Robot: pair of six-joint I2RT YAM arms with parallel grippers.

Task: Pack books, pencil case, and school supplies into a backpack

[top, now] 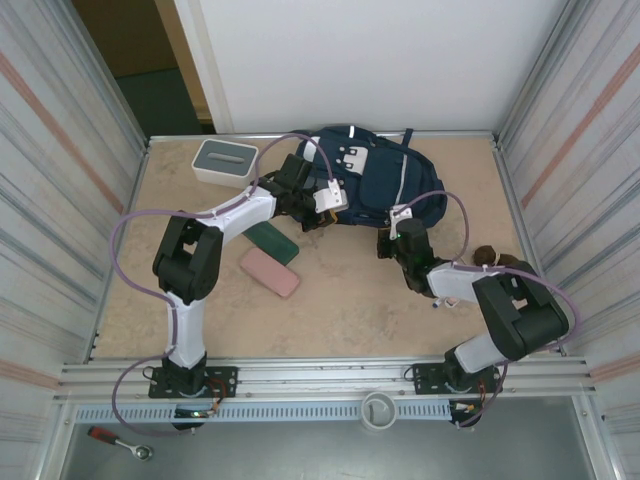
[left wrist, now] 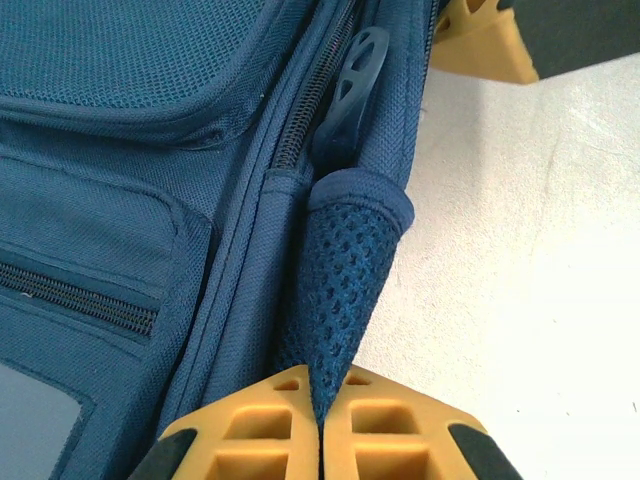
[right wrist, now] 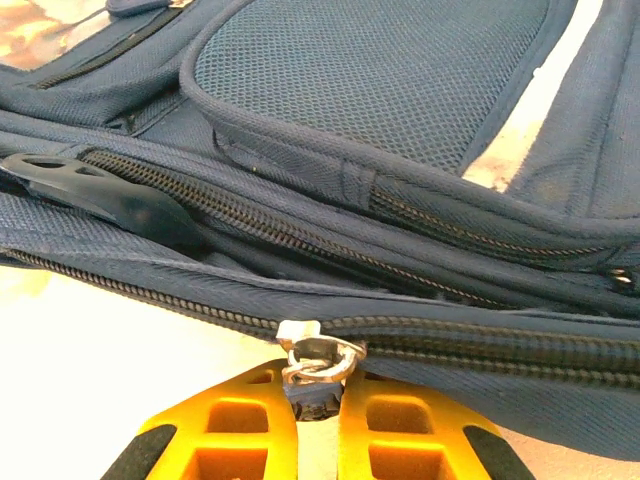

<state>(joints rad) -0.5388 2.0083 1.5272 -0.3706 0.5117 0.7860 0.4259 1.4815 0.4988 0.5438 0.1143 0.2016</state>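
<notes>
From above, we are seeing the backpack (top: 385, 185) lying flat at the far middle of the table (top: 350, 310). The left arm (top: 235, 212) is reaching to its near-left edge and the right arm (top: 450, 280) to its near edge. A green case (top: 272, 242) and a pink case (top: 269, 272) are waiting on the table near the left arm, apart from the bag, so nothing looks packed yet. At the left wrist, the left fingers (left wrist: 270, 430) are clenched on a mesh tab (left wrist: 345, 270) at the bag's edge, beside a zip with a black puller (left wrist: 355, 80). We judge this hand to be the anchor, so we are wanting it to stay low and firm and take up slack without lifting the fabric. At the right wrist, the right fingers (right wrist: 240, 430) are pinching the metal zipper pull (right wrist: 318, 362) on the lowest zip line (right wrist: 480, 335), which looks closed on the left side and open on the right. To open it well, we are aiming to draw the pull along the line of the teeth rather than away from the bag. We are also aiming to pull against the left hand's hold so the cloth is staying taut and not bunching under the slider.
</notes>
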